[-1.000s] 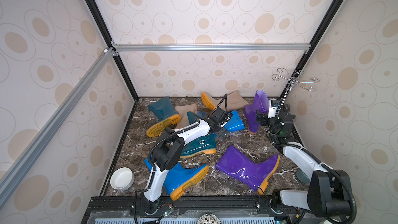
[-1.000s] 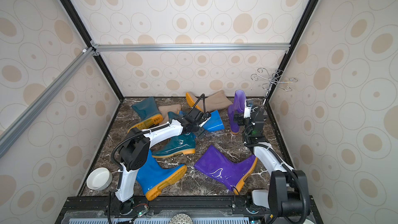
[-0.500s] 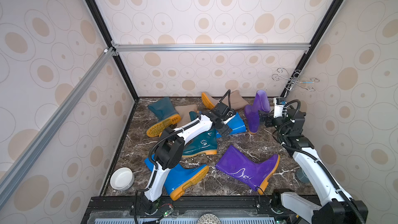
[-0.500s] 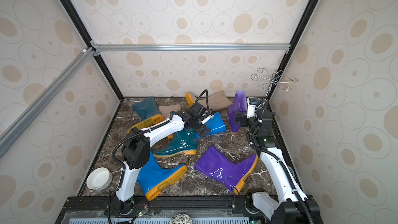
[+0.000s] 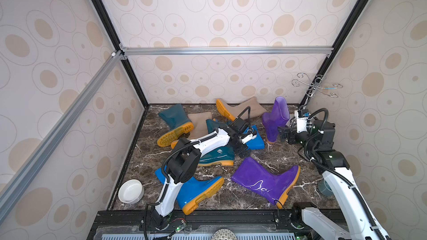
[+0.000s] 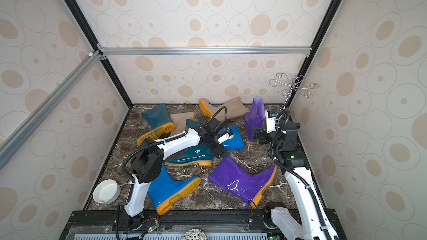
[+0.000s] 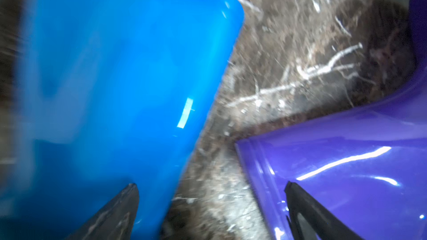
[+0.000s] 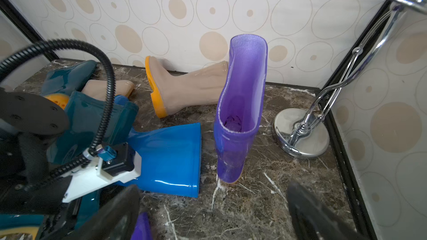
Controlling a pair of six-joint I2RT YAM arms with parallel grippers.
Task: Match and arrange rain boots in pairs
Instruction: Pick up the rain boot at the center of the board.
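withdrawn right gripper (image 5: 284, 135) and left gripper (image 7: 210, 184) gape; upright purple boot (image 5: 276, 118) opens upward.

I see a narrow lane of bare worktop (image 5: 272, 158) right of frame centre, between the lying blue boot (image 5: 257, 141) and the upright purple boot (image 5: 276, 121); the lying purple boot (image 5: 261, 181) closes it from below. The strip along the left edge is open down to the white bowl (image 5: 130, 191). The heap of teal and beige boots (image 5: 198, 124) and my left arm (image 5: 208, 143) fill the upper middle, and the chrome stand (image 5: 316, 86) blocks the upper-right corner.
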